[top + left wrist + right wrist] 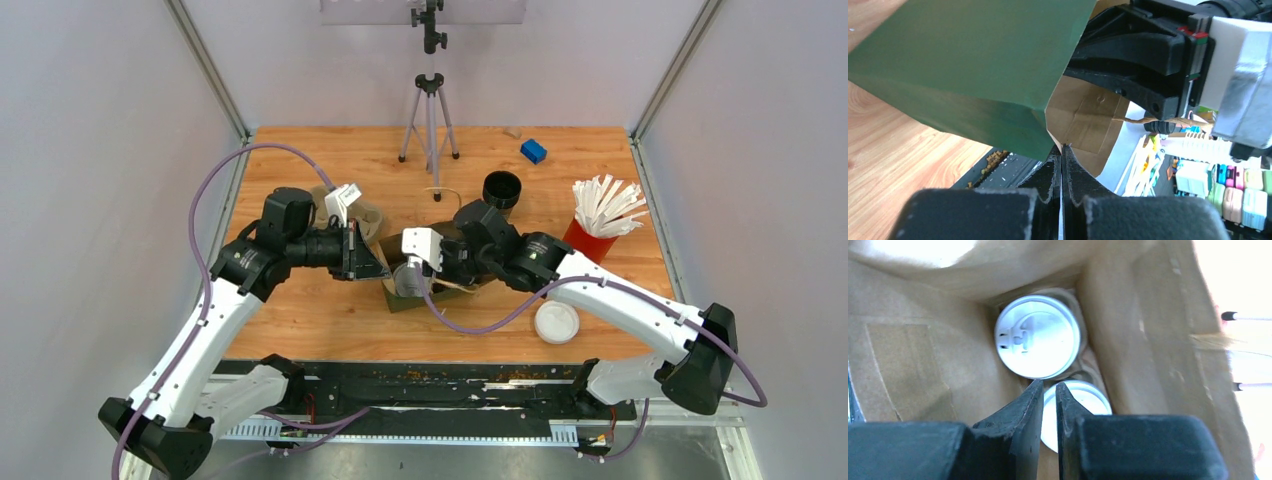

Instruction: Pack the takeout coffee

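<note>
Bagging nearly done: far cup (pixel 1038 336) and near cup (pixel 1088 402) stand inside bag (pixel 1148 340). Left pincer (pixel 1062 150) clamped on bag rim; right pincer (pixel 1049 390) almost together over near cup, grip unclear. Next: lift out straight.

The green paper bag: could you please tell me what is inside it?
Inside the bag, two white-lidded cups stand side by side: the far cup unobstructed, the nearer cup partly covered by the right gripper reaching in. Their bodies are hidden beneath the lids.
</note>
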{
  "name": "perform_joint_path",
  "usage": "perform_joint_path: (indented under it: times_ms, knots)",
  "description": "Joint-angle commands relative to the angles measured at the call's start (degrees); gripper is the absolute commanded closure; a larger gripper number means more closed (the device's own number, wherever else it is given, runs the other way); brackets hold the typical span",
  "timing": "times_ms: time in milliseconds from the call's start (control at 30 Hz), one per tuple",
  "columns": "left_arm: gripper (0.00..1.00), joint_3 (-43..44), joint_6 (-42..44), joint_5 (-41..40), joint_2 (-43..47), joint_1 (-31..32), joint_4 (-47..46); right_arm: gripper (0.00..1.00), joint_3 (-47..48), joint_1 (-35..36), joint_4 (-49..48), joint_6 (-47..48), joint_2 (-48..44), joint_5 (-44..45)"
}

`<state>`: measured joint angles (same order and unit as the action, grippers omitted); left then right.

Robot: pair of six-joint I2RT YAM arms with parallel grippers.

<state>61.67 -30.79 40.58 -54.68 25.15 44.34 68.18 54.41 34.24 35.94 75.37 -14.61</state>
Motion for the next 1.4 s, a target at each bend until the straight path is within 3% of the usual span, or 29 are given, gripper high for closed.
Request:
perform_joint_path:
  times_ms: [0,267,833,967,1267,1367]
  knots:
    - [1.00,3.73,-1.27,-0.94,-0.59,0.30,1.81,0.83,4.92,-1.63,1.30,-2.30,0.86,-0.74]
    - [0.95,4.30,-0.73,-3.27,-2.59,0.26,5.45,0.82,10.45,-3.54,4.59,-2.96,3.45,-1.35]
    - [0.71,10.81,3.77,-7.76,-5.34,0.30,8.89,0.75,18.49,-5.41,3.48,-12.37,4.16,5.07]
    - [0.69,12.68,3.91,-8.54,-5.55,0.25,8.06,0.67,20.72,-5.41,3.16,-15.33,4.19,6.84]
    - [0.68,16.44,6.92,-13.76,-4.79,0.25,10.10,0.61,20.56,-5.37,0.28,-19.82,0.14,18.40]
    - [0.62,17.01,7.29,-14.44,-3.57,0.30,9.24,0.61,22.61,-5.45,2.57,-22.28,1.02,23.79]
